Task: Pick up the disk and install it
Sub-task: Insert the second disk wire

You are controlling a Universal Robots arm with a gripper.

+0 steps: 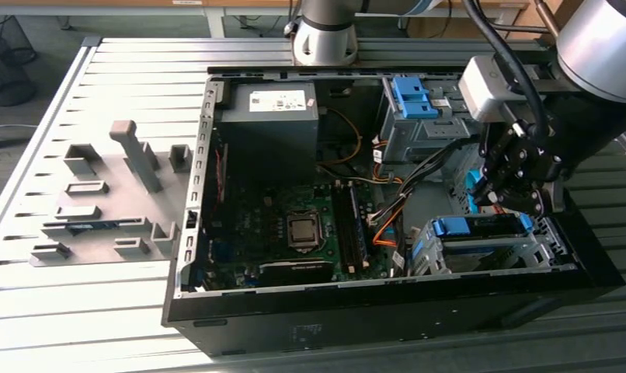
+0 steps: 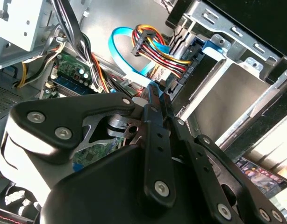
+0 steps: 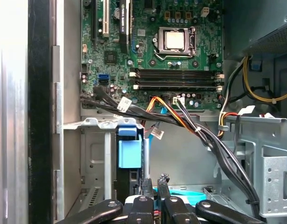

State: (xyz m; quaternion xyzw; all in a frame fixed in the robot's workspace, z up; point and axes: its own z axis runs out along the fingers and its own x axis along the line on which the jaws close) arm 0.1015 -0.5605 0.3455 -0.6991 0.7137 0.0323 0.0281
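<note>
The disk sits in the lower drive cage at the front right corner of the open computer case, with its blue rail end facing up. In the first wrist view that blue end shows between the cage's metal walls. My gripper hangs just above the cage, a little to the exterior view's right of the disk, and holds the light blue flat cable. Both wrist views show its black fingers shut on that cable, and the gripper is close beside the blue end.
A second cage with a bright blue latch stands at the case's back right. Bundled cables and a light blue flat cable run past the cage. The motherboard fills the case floor. A grey fixture plate lies on the table to the exterior view's left.
</note>
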